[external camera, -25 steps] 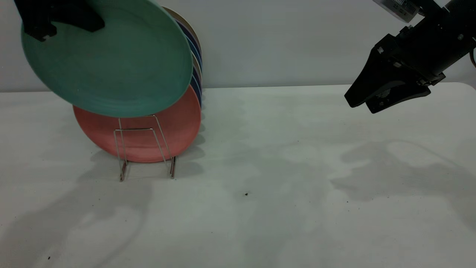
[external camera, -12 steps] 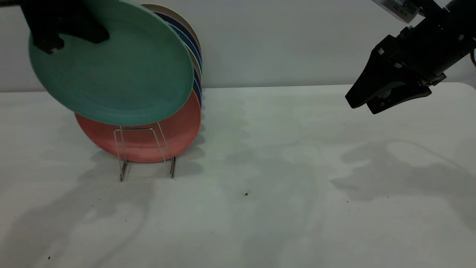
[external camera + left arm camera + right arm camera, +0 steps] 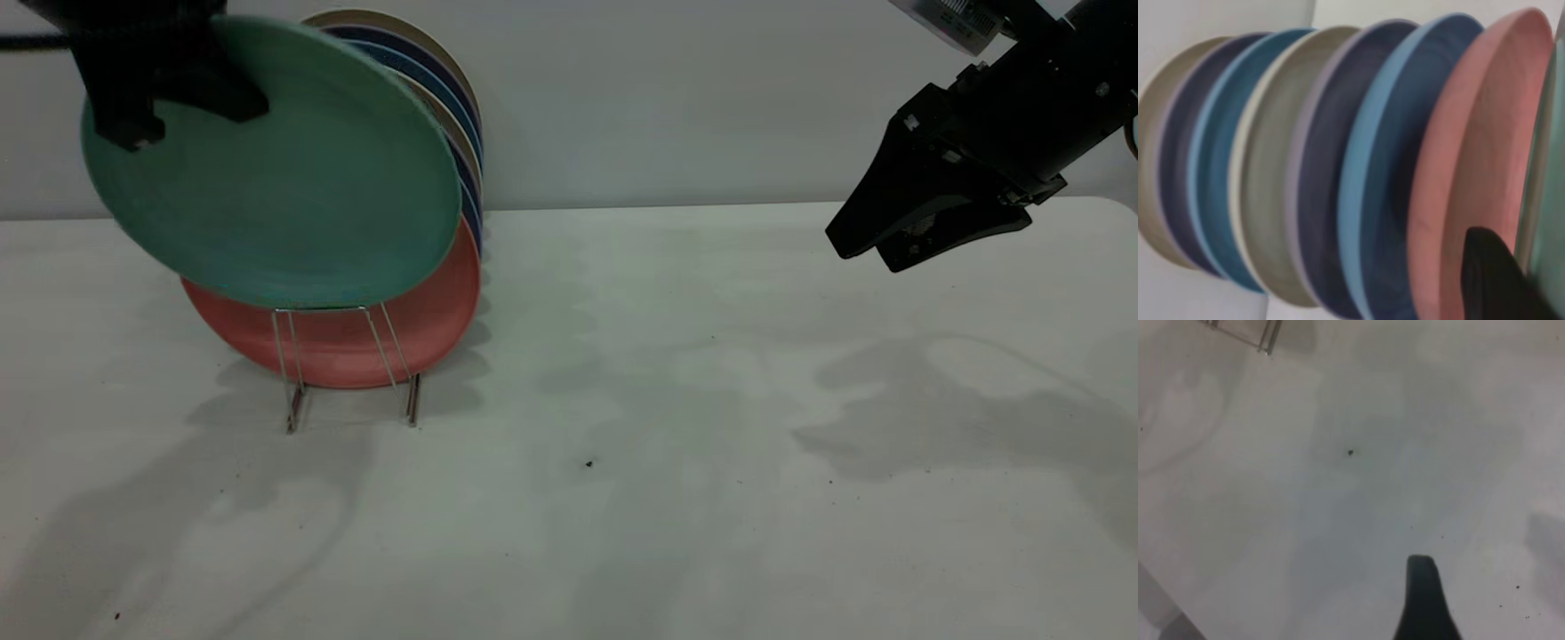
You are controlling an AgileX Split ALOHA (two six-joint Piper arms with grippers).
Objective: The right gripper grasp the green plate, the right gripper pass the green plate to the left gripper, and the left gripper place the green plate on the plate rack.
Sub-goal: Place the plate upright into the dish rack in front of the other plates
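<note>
1. The left gripper (image 3: 147,84) is clamped on the green plate's (image 3: 284,169) upper edge, just above the plate rack (image 3: 347,364).
2. Risk: its lower rim could land on the front wire loop or knock the pink plate (image 3: 347,342).
3. The plate tilts, face outward, leaning from upper left to lower right.
4. The right gripper (image 3: 925,222) hangs far from the rack, empty; whether its fingers are parted I cannot tell.

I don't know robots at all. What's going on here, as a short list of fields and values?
Left gripper: up at the exterior view's left, jaws shut on the green plate's upper rim
Green plate: held tilted in the air, in front of the racked plates
Plate rack: wire stand on the table, front slot free
Pink plate: frontmost plate standing in the rack
Blue and beige plates: standing behind the pink one
Right gripper: idle above the table, holding nothing
</note>
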